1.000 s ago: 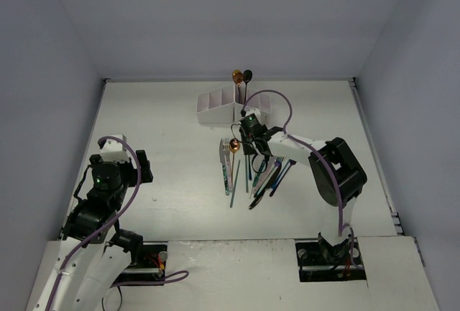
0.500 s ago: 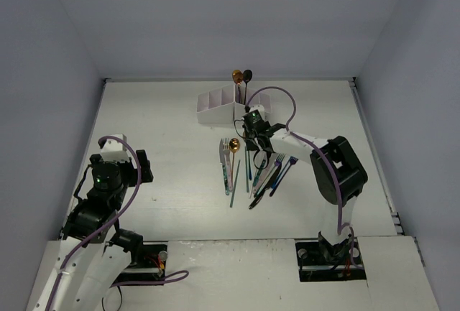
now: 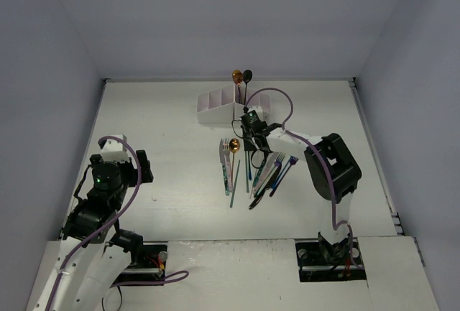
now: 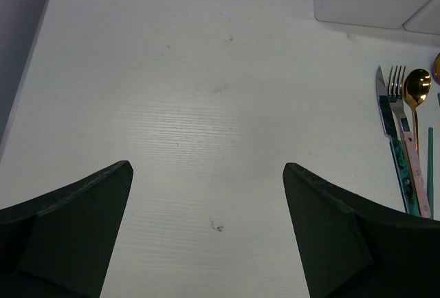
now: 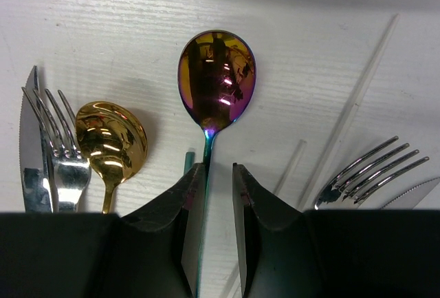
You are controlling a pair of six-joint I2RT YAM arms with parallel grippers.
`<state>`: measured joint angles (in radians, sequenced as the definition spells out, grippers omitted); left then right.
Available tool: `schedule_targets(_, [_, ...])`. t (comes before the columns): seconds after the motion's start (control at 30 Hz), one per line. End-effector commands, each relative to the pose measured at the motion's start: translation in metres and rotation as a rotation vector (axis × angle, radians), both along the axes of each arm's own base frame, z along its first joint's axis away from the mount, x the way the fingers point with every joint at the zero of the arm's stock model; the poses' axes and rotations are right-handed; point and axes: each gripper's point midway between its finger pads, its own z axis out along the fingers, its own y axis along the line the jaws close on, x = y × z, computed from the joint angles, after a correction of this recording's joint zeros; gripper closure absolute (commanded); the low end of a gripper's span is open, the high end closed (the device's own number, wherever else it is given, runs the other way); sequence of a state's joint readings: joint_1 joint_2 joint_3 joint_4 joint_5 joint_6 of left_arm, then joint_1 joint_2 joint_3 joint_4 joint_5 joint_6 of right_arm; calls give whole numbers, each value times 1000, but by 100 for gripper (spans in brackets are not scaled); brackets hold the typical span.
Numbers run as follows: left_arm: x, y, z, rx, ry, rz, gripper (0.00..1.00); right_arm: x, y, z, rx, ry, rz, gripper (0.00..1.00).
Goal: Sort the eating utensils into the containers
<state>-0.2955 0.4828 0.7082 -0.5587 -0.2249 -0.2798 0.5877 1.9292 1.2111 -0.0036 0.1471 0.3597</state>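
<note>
**Right gripper straddles the rainbow spoon; the box comes next**

The right gripper stands narrow on the handle of the iridescent spoon, just below the bowl. The handle runs between the fingers, hard against one of them, and I judge the grip not yet to be made. The spoon sits at the far end of the utensil pile. A gold spoon and a silver fork lie to its left on the surface, and another fork lies to its right.

The white organiser box sits just beyond the pile. A copper spoon and a black spoon already stand near its middle. The left gripper hangs wide and empty, well off to the left.

The step in hand looks like the pick-up of one spoon, with most of the pile still unsorted. The next move calls for closing the grip, a clean lift clear of the neighbouring pieces and a short carry to the far side. The spoon then has to be turned handle-down into the slot with the other spoons. A handle this thin may swivel in the pinch.
</note>
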Motion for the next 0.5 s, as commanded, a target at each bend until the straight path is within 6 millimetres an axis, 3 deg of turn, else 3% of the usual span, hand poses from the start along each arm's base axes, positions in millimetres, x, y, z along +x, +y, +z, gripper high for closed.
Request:
schedule_targets(0.0, [11, -5, 14, -8, -55, -15, 10, 15, 10, 11, 40, -34, -19, 80])
schedule_targets(0.3, [10, -4, 15, -8, -56, -14, 10, 8, 5, 1, 32, -10, -42, 80])
schedule_targets(0.47, [10, -4, 15, -8, -58, -12, 10, -2, -3, -12, 20, 22, -75, 100])
